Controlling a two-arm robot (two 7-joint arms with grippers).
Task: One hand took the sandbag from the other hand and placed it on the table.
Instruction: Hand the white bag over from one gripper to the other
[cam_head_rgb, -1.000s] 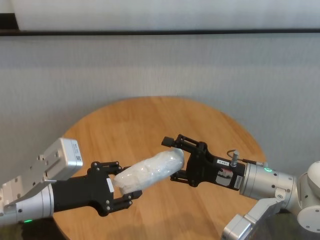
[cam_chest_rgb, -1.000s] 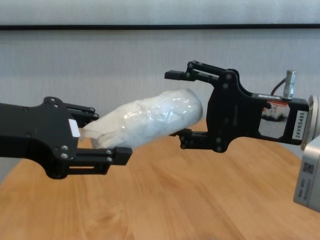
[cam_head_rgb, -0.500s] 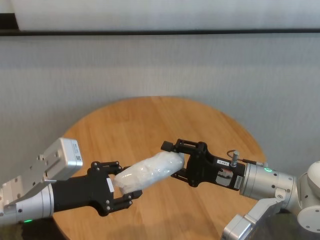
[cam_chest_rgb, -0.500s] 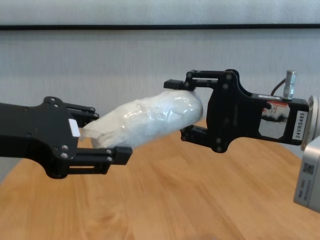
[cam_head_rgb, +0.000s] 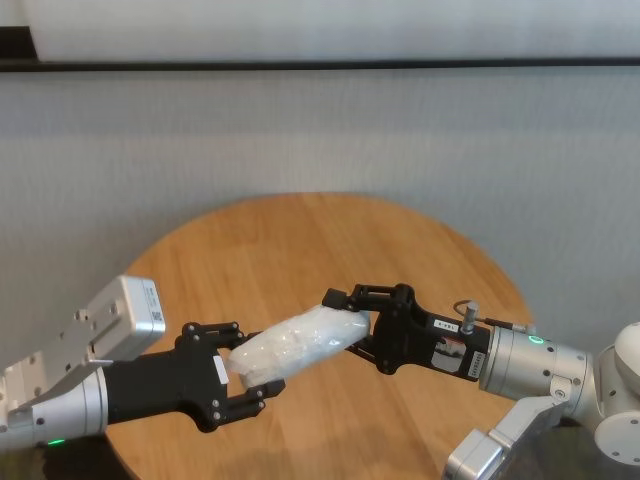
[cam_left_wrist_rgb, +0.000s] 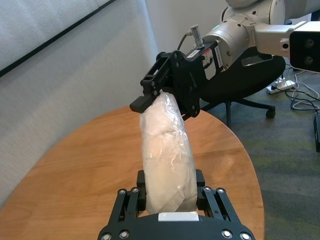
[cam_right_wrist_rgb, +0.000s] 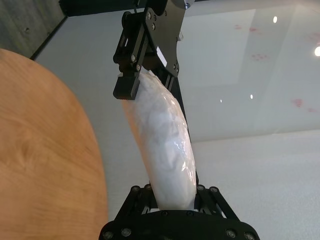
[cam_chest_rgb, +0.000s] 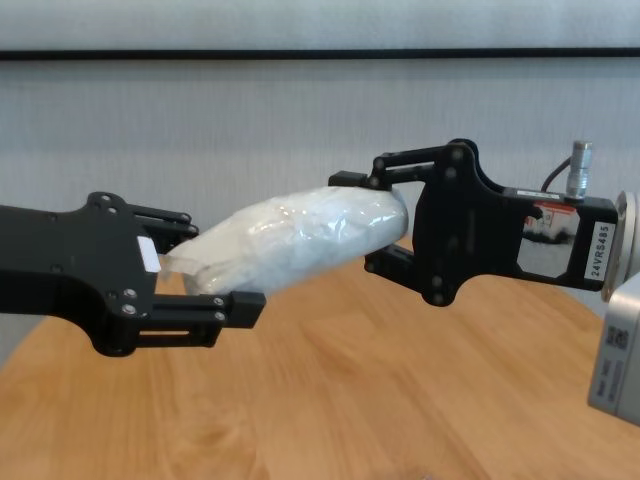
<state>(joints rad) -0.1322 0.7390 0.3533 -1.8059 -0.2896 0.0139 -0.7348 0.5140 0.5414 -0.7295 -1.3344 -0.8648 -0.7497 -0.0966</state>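
The sandbag (cam_head_rgb: 295, 345), white in crinkly clear plastic, hangs in the air above the round wooden table (cam_head_rgb: 300, 240), spanning both grippers. My left gripper (cam_head_rgb: 248, 365), the plain matte-black one with a white sticker, is shut on the bag's left end. My right gripper (cam_head_rgb: 345, 322), the claw with the labelled plate, is shut on the bag's right end and squeezes it a little. The chest view shows the bag (cam_chest_rgb: 290, 240) between the left gripper (cam_chest_rgb: 215, 262) and the right gripper (cam_chest_rgb: 362, 222). It also shows in the left wrist view (cam_left_wrist_rgb: 167, 160) and the right wrist view (cam_right_wrist_rgb: 167, 150).
The table (cam_chest_rgb: 350, 400) lies below both grippers, with a grey wall behind it. A light-grey box (cam_chest_rgb: 615, 350) on the right arm sits at the chest view's right edge. An office chair (cam_left_wrist_rgb: 240, 95) and floor cables (cam_left_wrist_rgb: 300, 95) stand beyond the table.
My right gripper's fingers have closed from wide open onto the sandbag's right end. The left gripper and the bag have stayed in place.
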